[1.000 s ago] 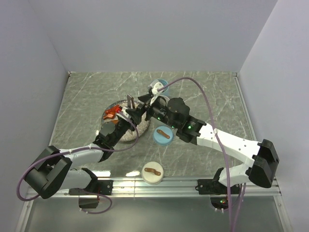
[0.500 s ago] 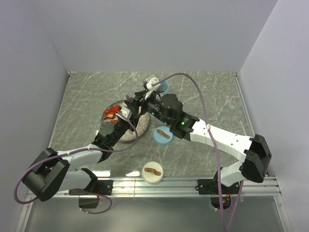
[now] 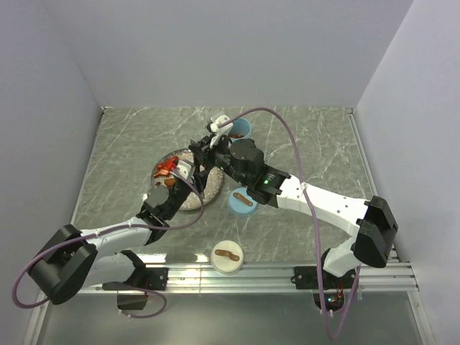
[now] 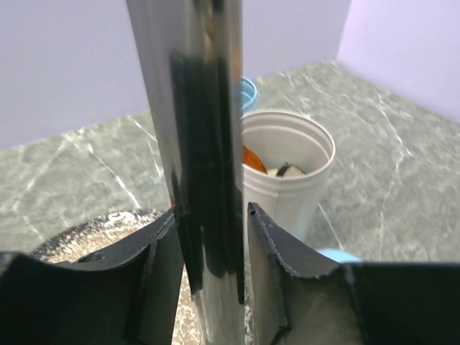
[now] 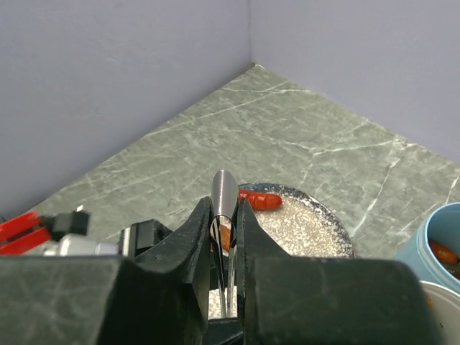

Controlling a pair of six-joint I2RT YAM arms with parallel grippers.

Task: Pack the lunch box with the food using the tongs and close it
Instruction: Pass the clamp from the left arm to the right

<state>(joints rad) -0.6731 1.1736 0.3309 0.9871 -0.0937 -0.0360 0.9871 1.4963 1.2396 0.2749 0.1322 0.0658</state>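
We note the right tool [image 5: 223, 215] clamped tight on the tongs [image 5: 223, 188] (plate [image 5: 305, 223] beyond). The left tool [image 4: 212, 223] flanks them; grip unclear.

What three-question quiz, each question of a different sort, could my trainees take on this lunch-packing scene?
1. True or false: the right gripper is shut on the tongs.
2. Which holds food? A the white cup, B the cream lid, C the blue lid.
3. Fill in: the red piece lies on the speckled ____.
Key: 1 true; 2 A; 3 plate.
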